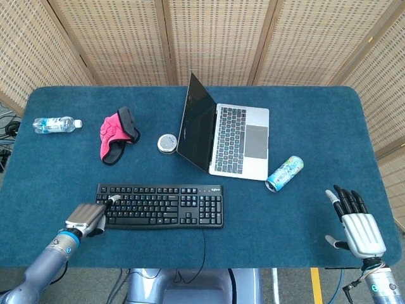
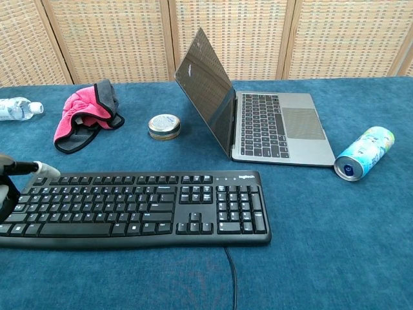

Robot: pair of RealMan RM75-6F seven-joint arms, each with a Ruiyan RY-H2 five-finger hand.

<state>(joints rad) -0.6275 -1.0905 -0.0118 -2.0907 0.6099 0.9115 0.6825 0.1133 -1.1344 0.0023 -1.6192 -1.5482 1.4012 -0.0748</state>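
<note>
— Seen only from the head view? Right hand, fingers spread, holding nothing, near the worktop edge.
— And the left hand? Curled, one finger poking out over the keyboard corner.

Left hand lay over the left end of the keyboard, one finger stretched out above the upper-left keys, the rest curled under. Its forearm ran back toward the keyboard's near-left side. Right hand rested well right of the keyboard, back upward, fingers straight and slightly spread, holding nothing, wrist toward the near edge.
</note>
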